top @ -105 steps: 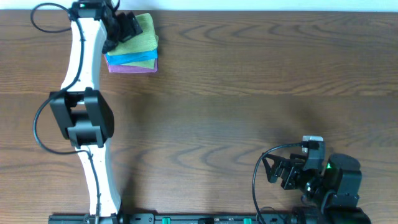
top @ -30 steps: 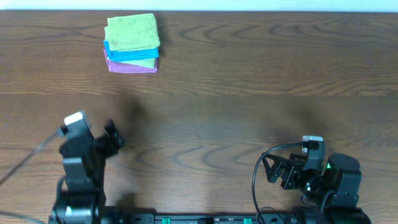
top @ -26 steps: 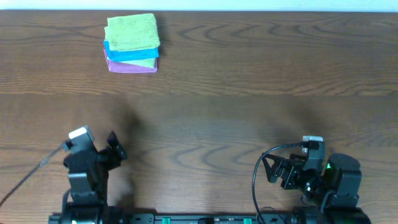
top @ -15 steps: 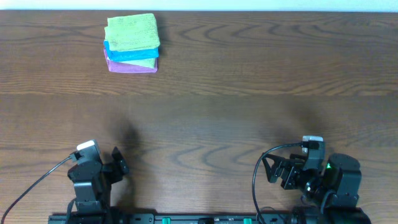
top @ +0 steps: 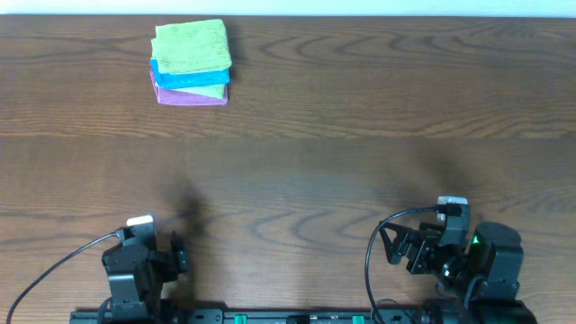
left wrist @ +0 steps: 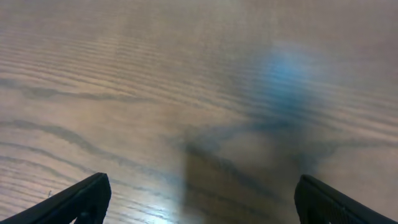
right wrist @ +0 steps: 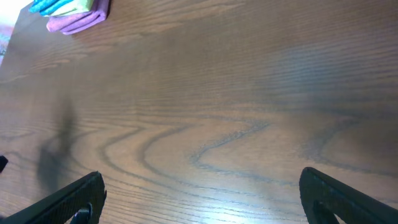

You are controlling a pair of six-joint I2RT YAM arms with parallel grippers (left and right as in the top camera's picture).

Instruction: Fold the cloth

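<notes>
A stack of cloths (top: 190, 63) lies folded at the far left of the table (top: 360, 117), close to its back edge. A green cloth (top: 191, 45) is on top, with a blue one under it, then a yellow-green layer and a purple one at the bottom. The edges do not line up exactly, and the top layers sit slightly askew over the purple one. From the right wrist the same stack (right wrist: 73, 15) shows in the upper left corner, far off across bare wood.

Both arms are drawn in low at the near edge of the table, well apart from the stack and from each other. The left gripper (top: 177, 256) sits at the near left and points toward the back edge of the table. A black cable (top: 54, 270) loops away from it to the left. The right gripper (top: 396, 245) sits at the near right and points left, with a cable (top: 371, 261) curling around it.

In the left wrist view, the left gripper (left wrist: 202, 199) has its jaws spread wide. Only the dark fingertips (left wrist: 84, 198) show, at the lower corners, with nothing but wood grain between them. The right gripper (right wrist: 202, 199) is released in the same way, its fingertips (right wrist: 71, 200) wide apart, gripping nothing and touching nothing.
</notes>
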